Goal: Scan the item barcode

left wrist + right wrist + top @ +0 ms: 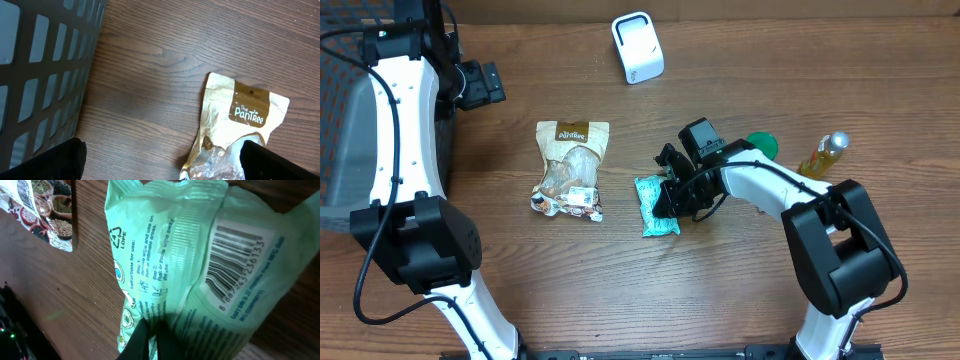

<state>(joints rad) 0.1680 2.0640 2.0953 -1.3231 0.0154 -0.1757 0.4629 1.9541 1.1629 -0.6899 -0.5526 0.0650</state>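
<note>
The green wipes packet (650, 220) sits mid-desk (620, 290) beside the snack bag (572, 160), its barcode (235, 265) facing the right wrist camera. The right jaws seem pressed on its face; the left jaws gape wide, holding nothing.

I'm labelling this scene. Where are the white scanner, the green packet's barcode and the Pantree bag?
white scanner (638, 47): overhead view, middle of its body.
barcode (235, 262): right wrist view, centre of the bars.
Pantree bag (248, 114): left wrist view, its brown logo patch.

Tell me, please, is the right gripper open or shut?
Shut: the right gripper has its fingertips together in the wrist view, pressed on the face of the packet.
</note>
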